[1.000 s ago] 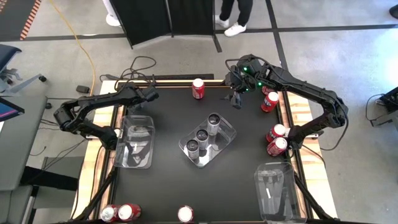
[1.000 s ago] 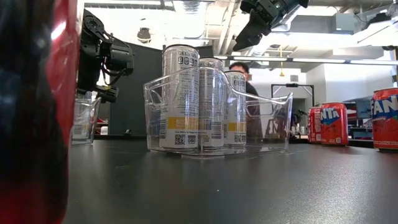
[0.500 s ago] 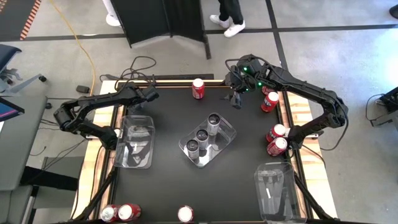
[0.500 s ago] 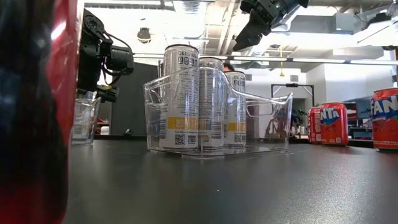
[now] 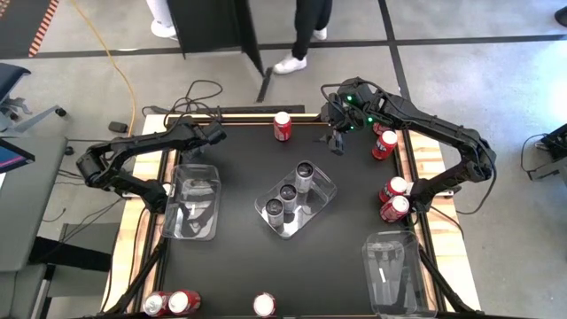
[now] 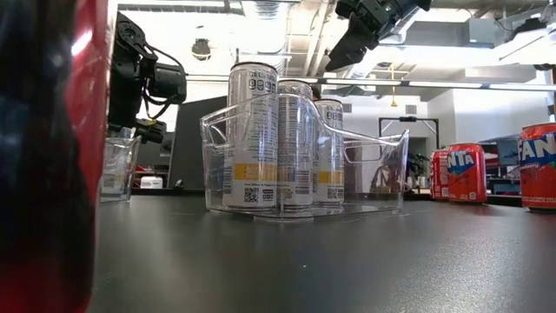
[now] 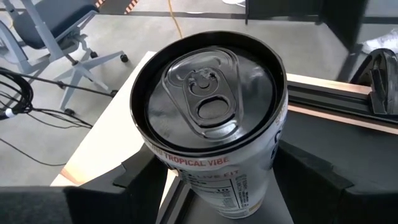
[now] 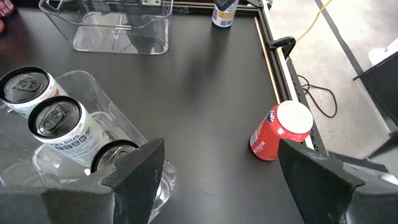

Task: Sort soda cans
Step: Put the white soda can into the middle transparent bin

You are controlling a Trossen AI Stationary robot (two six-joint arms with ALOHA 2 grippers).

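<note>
Left pincer [image 7: 214, 186] sits at upper left of the high view, fingers on either side of a silver can [image 7: 211, 118] (dark top), not gripping it. Right pincer [image 5: 337, 142] hovers upper right, wide open, empty. Three silver cans stand in the centre tray [image 5: 323, 199]; red can [image 5: 283, 126] at the bench's far edge.

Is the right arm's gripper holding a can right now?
No: in the right wrist view both fingers stand apart with only bare table between them, and the nearest red can stands beyond them.

Left claw [image 7: 214, 186] straddling a can, right claw [image 8: 217, 168] raised, spread
</note>
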